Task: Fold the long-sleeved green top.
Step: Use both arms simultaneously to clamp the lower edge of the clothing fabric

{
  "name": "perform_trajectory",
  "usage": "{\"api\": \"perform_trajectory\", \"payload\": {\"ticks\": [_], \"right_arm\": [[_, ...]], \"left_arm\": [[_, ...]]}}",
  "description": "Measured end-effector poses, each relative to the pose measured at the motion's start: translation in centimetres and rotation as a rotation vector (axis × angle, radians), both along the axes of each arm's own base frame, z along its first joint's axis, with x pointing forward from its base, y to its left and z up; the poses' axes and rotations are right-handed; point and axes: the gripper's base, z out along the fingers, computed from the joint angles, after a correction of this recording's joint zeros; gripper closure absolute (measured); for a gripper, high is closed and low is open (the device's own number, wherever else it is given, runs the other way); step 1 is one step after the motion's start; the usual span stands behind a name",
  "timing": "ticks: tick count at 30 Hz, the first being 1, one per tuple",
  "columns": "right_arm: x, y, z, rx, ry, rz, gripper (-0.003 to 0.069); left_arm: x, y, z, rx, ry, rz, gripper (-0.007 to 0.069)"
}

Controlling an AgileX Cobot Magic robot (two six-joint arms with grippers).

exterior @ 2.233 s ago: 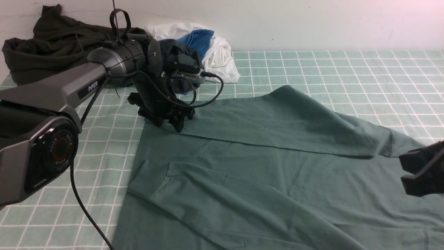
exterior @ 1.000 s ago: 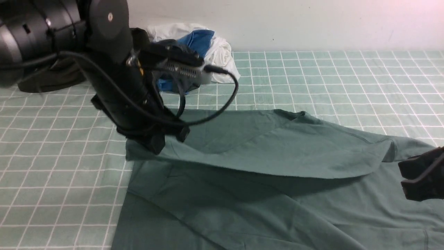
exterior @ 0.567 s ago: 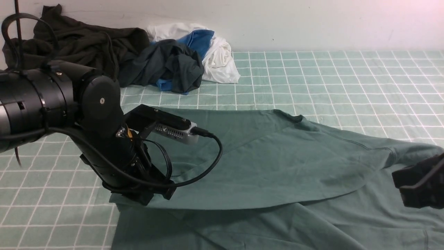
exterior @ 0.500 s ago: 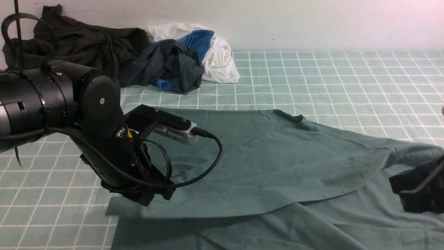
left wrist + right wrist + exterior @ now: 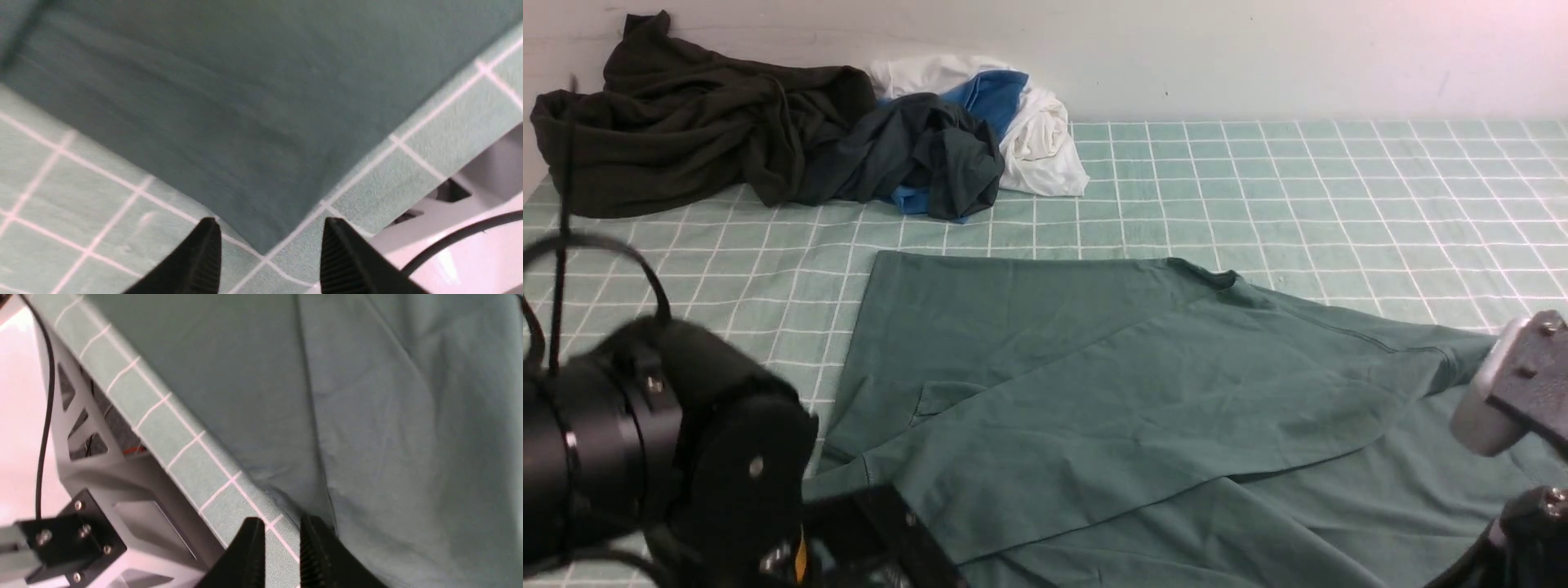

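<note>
— Whereabouts of the large muted teal-green knit long-sleeved top (image 5: 1094, 384)?

— Spread over the middle and near part of the pale green tablecloth with a white grid (image 5: 1298, 180). 1 broad flap folded slantwise across the body, 1 seamed sleeve reaching right. Soft, matte, lightly creased.

— Anything extra from the wrist views?

— From the left wrist: a flat corner of the top, lying on the grid cloth just beyond the left gripper (image 5: 269, 228). 2 black ribbed fingers part open, holding nothing. None of that visible from the front, only the bulky round black left arm (image 5: 645, 465) low at the left.

— And the right side?

— Right gripper (image 5: 282, 524) over the table's near edge, fingers parted by a narrow slit with grid cloth visible through it, pinching nothing. 1 finger just beside the top's hem; touching or not, cannot tell. Below the edge, a grey metal frame (image 5: 122, 490), unseen from the front.

— Farther out?

— Along the white wall (image 5: 1258, 57), well apart from the top: a crumpled olive-black garment (image 5: 686, 131), touching a slate-grey bundle with blue parts (image 5: 915, 155), then rumpled white fabric (image 5: 1037, 131).
</note>
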Motion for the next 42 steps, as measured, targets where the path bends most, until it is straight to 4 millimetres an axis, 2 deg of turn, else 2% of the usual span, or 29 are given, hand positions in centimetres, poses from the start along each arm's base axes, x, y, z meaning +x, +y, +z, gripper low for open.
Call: {"api": "perform_trajectory", "payload": {"ticks": [6, 17, 21, 24, 27, 33, 36, 39, 42], "right_arm": [[0.2, 0.2, 0.1, 0.004, -0.047, 0.025, 0.0536], [0.2, 0.2, 0.1, 0.004, -0.050, 0.027, 0.0537], [0.2, 0.2, 0.1, 0.002, -0.045, 0.030, 0.0537], [0.1, 0.1, 0.1, 0.001, -0.040, 0.033, 0.0537], [0.0, 0.1, 0.0, -0.007, -0.034, 0.044, 0.0537], [0.0, -0.2, -0.2, -0.051, -0.052, 0.069, 0.0533], [0.1, -0.4, -0.2, -0.075, -0.064, 0.078, 0.0516], [-0.2, -0.3, -0.7, -0.116, -0.087, 0.153, 0.0453], [-0.7, -0.4, -2.2, -0.199, -0.098, 0.253, 0.0366]], "left_arm": [[-2.6, -0.5, -3.1, -0.024, -0.025, -0.173, 0.0309], [-1.9, -1.3, -4.5, -0.014, -0.071, -0.244, 0.0316], [-1.7, -1.5, -4.4, -0.007, -0.083, -0.191, 0.0418], [-1.6, -1.6, -4.2, 0.000, -0.085, -0.144, 0.0524], [-1.6, -1.6, -3.3, -0.004, -0.092, -0.126, 0.0606], [-1.6, -1.1, -1.3, -0.024, -0.122, -0.111, 0.0619], [-1.3, -0.1, -0.4, -0.024, -0.126, -0.063, 0.0619], [-1.1, 1.7, 0.6, -0.004, -0.103, -0.018, 0.0619], [-0.9, 2.8, 1.0, 0.011, -0.082, 0.003, 0.0619]]}}
